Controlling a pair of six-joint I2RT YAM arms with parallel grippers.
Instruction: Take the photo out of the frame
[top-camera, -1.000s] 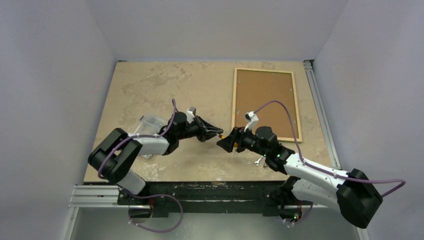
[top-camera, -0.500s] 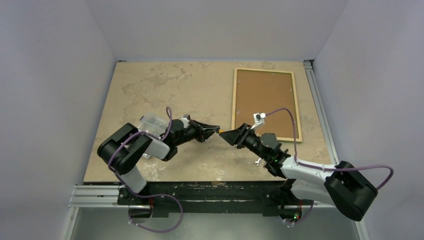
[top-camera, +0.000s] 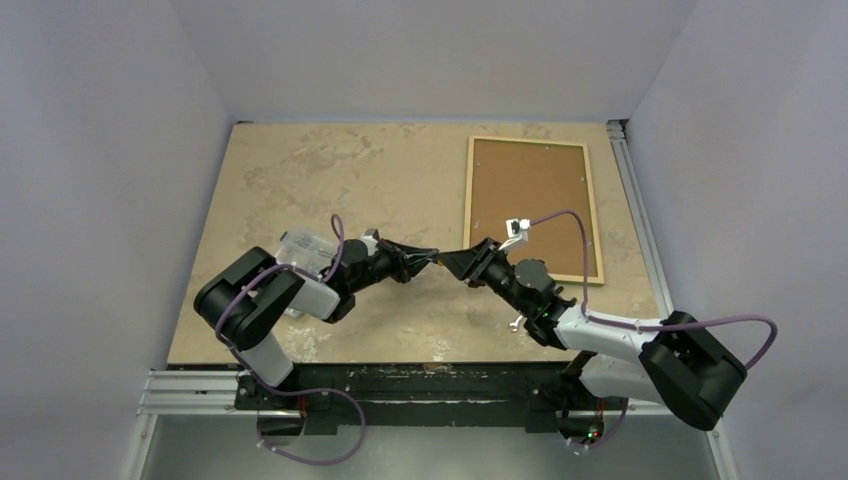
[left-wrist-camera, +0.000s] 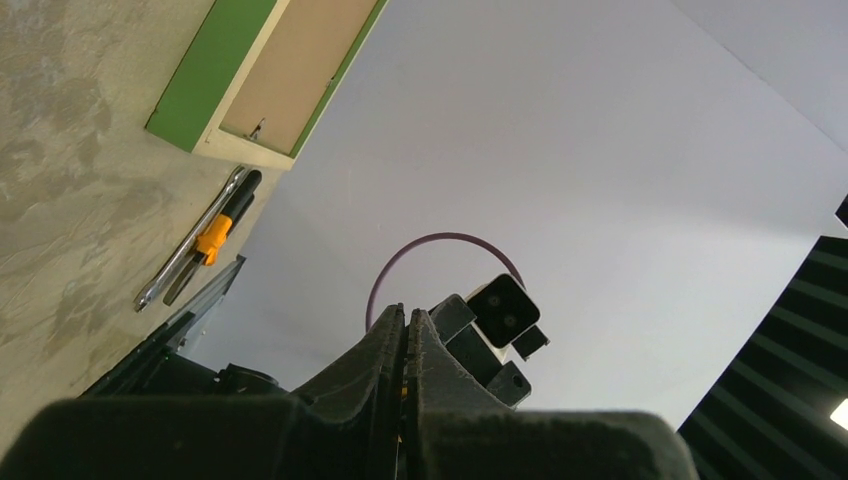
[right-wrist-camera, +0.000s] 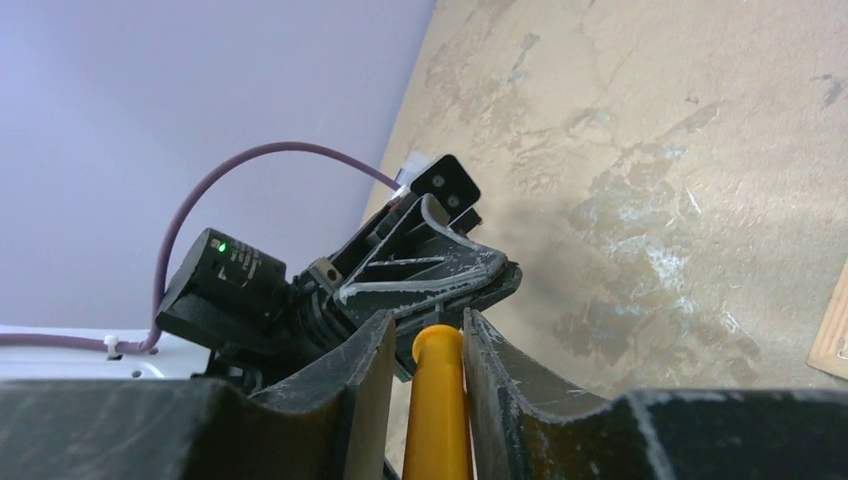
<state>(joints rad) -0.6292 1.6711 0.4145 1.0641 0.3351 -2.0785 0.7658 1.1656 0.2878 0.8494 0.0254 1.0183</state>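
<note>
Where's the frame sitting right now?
In the top view the frame lies flat, brown back up, on the far right side of the table, just beyond the right gripper.

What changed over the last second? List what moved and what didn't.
The right gripper swung forward to meet the left gripper tip to tip, and its jaws closed around a yellow handle. The left arm shifted posture slightly. The left jaws stayed shut; the frame lies unmoved.
</note>
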